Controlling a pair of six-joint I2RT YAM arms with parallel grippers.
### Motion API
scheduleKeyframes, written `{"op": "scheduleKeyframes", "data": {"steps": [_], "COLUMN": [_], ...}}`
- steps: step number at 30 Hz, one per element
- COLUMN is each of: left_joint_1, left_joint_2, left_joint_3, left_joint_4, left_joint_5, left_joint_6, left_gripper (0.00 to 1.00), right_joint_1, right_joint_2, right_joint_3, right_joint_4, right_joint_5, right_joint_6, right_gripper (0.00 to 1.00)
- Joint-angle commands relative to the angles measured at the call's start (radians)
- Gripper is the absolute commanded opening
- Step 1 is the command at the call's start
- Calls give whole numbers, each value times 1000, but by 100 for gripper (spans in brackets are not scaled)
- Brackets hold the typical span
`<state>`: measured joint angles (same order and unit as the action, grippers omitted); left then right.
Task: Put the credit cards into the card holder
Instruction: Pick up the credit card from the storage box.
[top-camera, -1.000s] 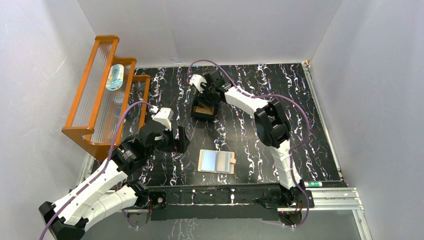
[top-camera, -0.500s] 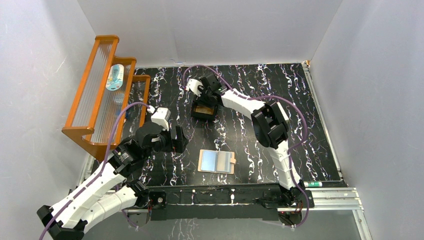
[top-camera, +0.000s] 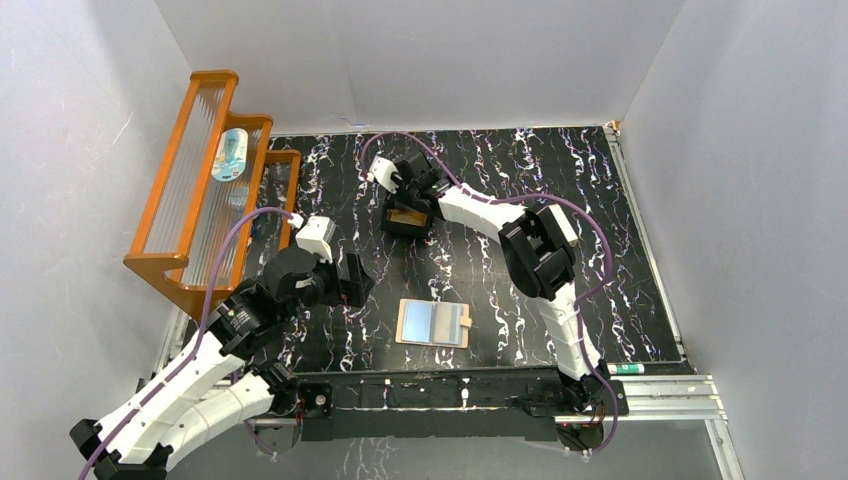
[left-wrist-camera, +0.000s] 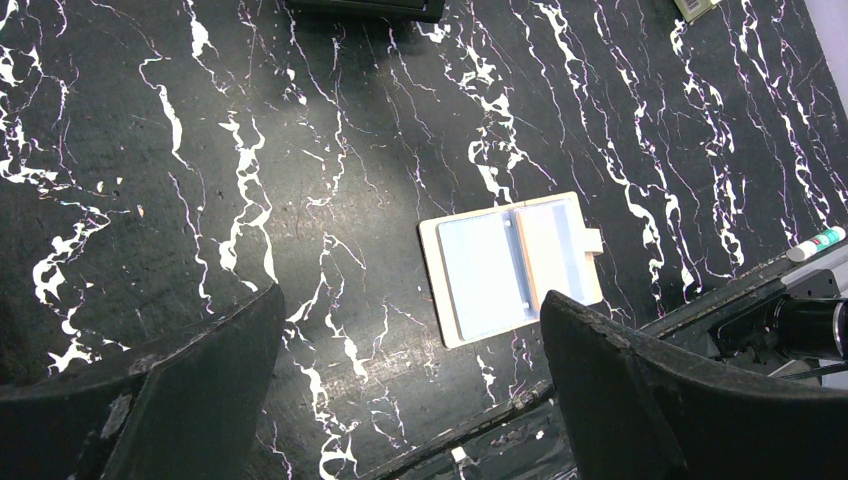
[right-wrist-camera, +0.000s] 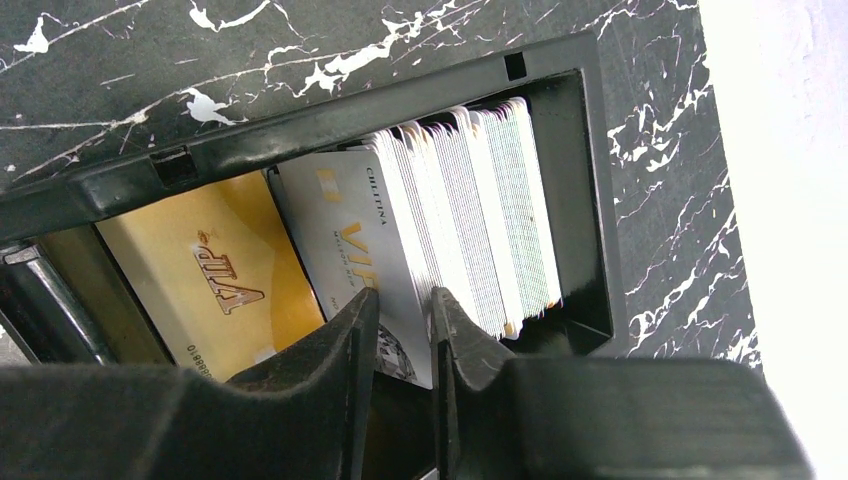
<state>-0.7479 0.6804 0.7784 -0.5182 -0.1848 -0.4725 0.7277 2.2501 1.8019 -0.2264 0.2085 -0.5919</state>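
Observation:
The tan card holder (top-camera: 434, 323) lies open and flat near the front edge, its clear sleeves up; it also shows in the left wrist view (left-wrist-camera: 510, 265). Several credit cards (right-wrist-camera: 480, 220) stand on edge in a black tray (top-camera: 408, 230) at the back middle. A grey card (right-wrist-camera: 340, 220) leans at the front of the stack, and a gold card (right-wrist-camera: 210, 270) lies flat beside it. My right gripper (right-wrist-camera: 403, 300) reaches into the tray (right-wrist-camera: 330, 110); its jaws are nearly closed and straddle the grey card's lower corner, a small gap showing. My left gripper (left-wrist-camera: 410, 295) hovers open and empty, left of the holder.
An orange wooden rack (top-camera: 200, 190) with a small blister pack stands at the left edge. A pen (left-wrist-camera: 818, 242) lies at the front right by the metal rail. White walls close in the table on three sides.
My right gripper has turned a little in the tray. My left arm has drifted slightly left. The card holder has not moved.

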Motion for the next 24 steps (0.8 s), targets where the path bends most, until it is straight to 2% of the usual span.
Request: {"op": "scheduleKeyframes", "data": {"steps": [1,8,12,16,20,24], "left_joint_1": [2,2,2,2,2,2], "left_joint_2": [-11,-5,-5,-5,-2,-1], "left_joint_3": [-5,-6,-6,-7,-8,-7], "left_joint_4": [-8,-5,-4,-3,-3,-3], "left_joint_5": [-10,-1,0,2,1,3], "left_joint_6": [0,-2,-2,-2,-2,-1], "left_gripper": [99,99,99,99,99,99], "right_joint_1": [-2,-4,-8,-8,-8,-8], "right_joint_2": [-56,-68,-67,-67,-80,-83], "right_joint_3": [-18,-14,-8,11,17,30], "right_joint_4": [33,36,30,6,-6,-25], "right_joint_5": [11,10,11,-11,-38,-59], "right_joint_6": [41,57,56,69,86,97], "right_gripper": [31,23,13,9,9,15]}}
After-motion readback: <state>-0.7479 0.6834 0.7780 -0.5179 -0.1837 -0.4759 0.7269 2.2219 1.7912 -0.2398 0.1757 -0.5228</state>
